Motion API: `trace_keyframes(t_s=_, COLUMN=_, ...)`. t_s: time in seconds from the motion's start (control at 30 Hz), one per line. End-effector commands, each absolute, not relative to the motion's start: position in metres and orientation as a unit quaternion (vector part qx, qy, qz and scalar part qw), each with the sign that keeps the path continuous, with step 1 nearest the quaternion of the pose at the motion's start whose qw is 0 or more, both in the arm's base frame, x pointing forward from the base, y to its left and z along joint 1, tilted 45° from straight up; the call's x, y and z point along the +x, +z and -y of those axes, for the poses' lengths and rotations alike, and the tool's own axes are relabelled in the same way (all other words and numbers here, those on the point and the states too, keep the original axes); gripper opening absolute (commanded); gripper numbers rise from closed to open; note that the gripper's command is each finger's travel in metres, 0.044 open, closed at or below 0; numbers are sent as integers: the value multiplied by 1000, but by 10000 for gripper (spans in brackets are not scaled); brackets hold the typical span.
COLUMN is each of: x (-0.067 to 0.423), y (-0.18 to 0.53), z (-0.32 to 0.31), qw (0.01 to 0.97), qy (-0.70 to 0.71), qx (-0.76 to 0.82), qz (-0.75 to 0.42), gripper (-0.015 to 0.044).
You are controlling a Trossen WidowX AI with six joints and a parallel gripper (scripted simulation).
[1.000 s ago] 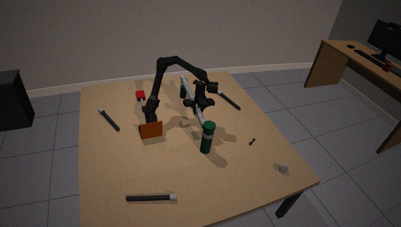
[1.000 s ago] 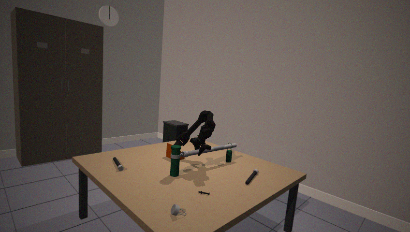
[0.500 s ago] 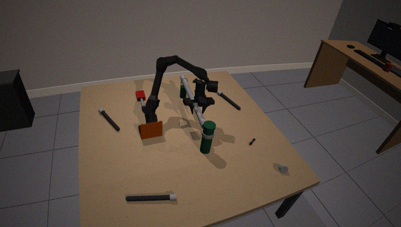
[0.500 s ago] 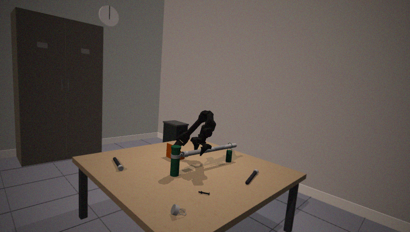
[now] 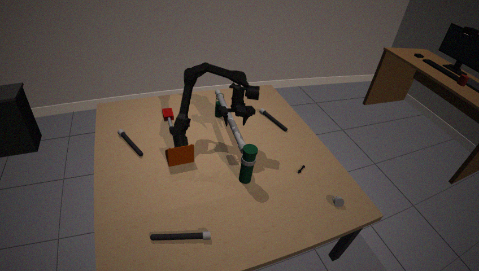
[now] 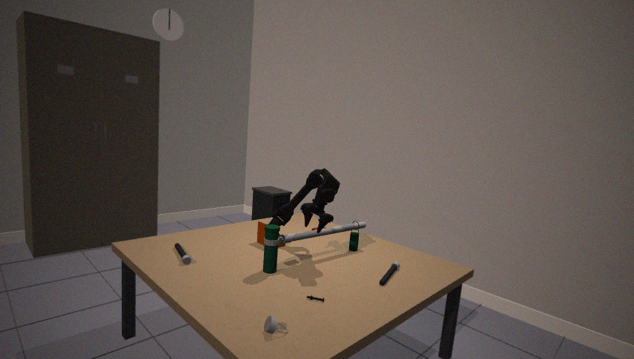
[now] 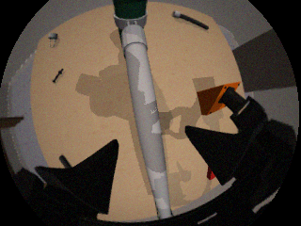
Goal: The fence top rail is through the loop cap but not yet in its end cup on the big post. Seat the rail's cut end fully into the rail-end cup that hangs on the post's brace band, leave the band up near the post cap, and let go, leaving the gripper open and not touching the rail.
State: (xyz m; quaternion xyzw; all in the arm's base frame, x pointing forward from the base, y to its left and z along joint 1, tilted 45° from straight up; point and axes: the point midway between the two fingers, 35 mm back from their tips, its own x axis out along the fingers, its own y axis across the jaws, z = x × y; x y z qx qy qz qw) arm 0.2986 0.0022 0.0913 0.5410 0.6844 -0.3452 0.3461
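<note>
The top rail is a straight, round, pale grey tube with lighter blotches along its skin. In the top view its long axis runs from about 11 o'clock down to 5 o'clock. Its far end passes the small green post; its near end meets the big post, a smooth, dark green cylinder with a rounded cap, standing upright on the table. A light grey brace band circles that post just under the cap. In the exterior view the rail lies close to level, and its post end enters a grey fitting, the rail-end cup, at the band. How deep the end sits cannot be judged.

The gripper hangs above the rail's mid-length with its fingers spread almost to full width and nothing between them. The wrist view alone shows both dark, pointed fingertips standing off either side of the rail, with tan table showing in the gaps.

Only the exterior view shows the thin wire loop over the small post, with the rail passing through it.

Loose on the matte tan table lie three dark rods with pale tips, a small black bolt and a grey cap.
</note>
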Motion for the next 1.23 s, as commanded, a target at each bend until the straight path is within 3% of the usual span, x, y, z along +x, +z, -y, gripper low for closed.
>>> trace_keyframes(t_s=0.0, x=302, y=114, z=12, qw=350, qy=-345, qx=542, qz=-682, gripper=440)
trace_keyframes(t_s=1.2, x=302, y=124, z=18, qw=350, qy=-345, qx=542, qz=-682, gripper=440)
